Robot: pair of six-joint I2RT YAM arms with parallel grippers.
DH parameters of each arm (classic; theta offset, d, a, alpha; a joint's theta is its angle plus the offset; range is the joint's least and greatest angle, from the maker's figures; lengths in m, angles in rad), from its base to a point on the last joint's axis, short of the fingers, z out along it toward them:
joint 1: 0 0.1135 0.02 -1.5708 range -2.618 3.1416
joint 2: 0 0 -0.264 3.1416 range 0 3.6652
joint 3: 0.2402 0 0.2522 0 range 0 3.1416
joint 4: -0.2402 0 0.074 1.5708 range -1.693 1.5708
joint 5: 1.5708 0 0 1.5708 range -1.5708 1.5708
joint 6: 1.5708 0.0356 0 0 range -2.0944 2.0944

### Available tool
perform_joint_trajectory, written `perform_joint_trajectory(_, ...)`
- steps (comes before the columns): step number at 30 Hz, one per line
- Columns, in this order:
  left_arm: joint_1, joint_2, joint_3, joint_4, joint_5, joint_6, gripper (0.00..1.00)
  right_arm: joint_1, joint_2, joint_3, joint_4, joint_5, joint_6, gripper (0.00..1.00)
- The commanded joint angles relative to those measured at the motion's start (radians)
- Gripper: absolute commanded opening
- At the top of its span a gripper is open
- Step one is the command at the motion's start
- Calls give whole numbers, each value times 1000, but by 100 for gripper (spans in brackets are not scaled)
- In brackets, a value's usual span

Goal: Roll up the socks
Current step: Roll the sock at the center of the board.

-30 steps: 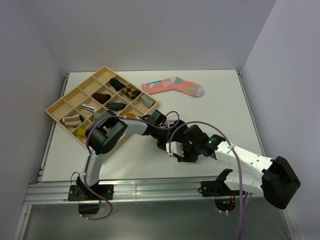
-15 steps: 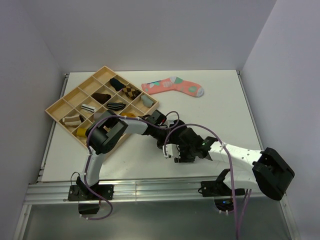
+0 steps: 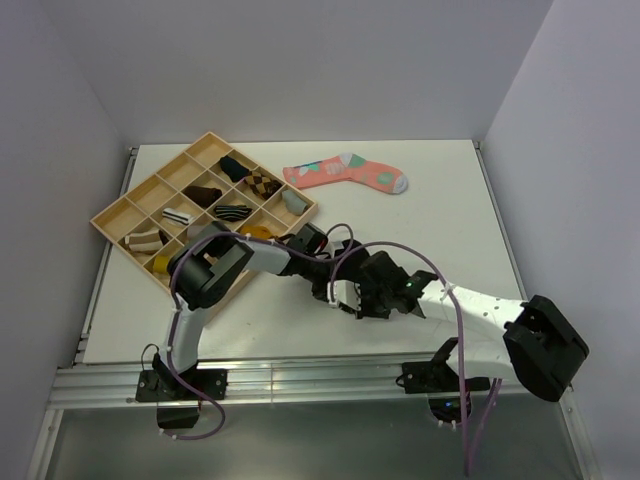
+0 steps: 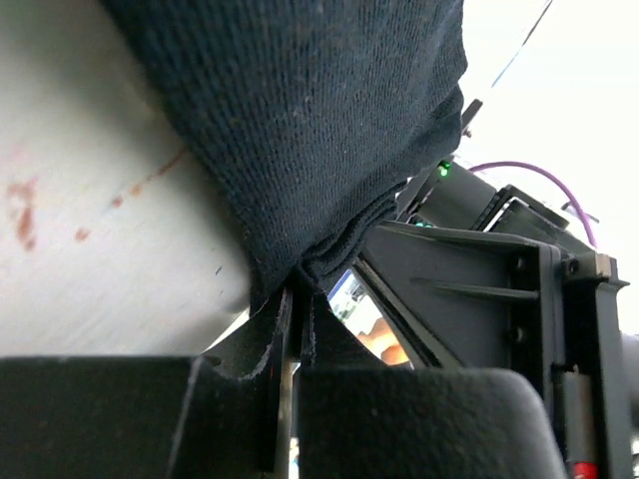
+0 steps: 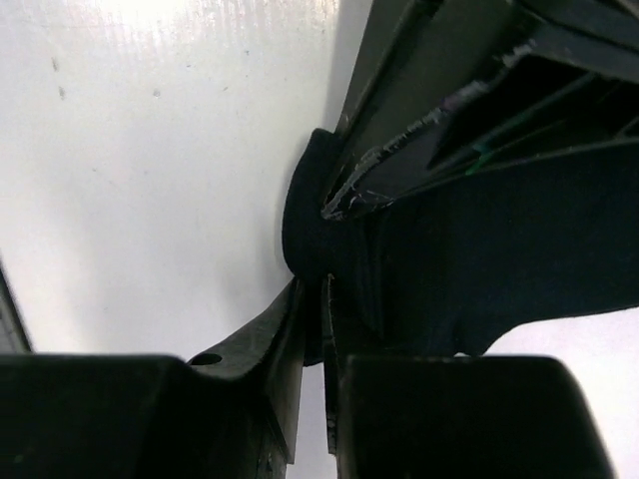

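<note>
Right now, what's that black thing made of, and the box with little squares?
The black sock looks like soft, matte knitted fabric: fine stitch rows show and it bunches in folds. The divided tray looks like pale, smooth wood, maybe wood-coloured plastic; too far to tell.

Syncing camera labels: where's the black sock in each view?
Top: cannot pick it out; hidden where left gripper meets right gripper, centre.
Left wrist: black sock fills top centre, left gripper pinching its fold.
Right wrist: right of centre, right gripper pinching it.
Shared: white table.
</note>
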State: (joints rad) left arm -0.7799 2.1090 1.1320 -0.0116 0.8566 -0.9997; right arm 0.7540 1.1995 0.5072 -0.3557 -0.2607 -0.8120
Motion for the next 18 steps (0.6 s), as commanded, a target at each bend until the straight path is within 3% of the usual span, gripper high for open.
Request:
perform_joint_trajectory(1,-7,-49,-58,90,-53,-65,4,-47,14,60,-116,-99,-21,15)
perform_joint_trajectory(10,-9,-196,-222,372,-270,-195,17,-298,264,351,-561,-435,-277,12)
perform_joint_trajectory(18,-25,-294,-388,605,-474,-192,24,-393,595,550,-807,-499,-360,11)
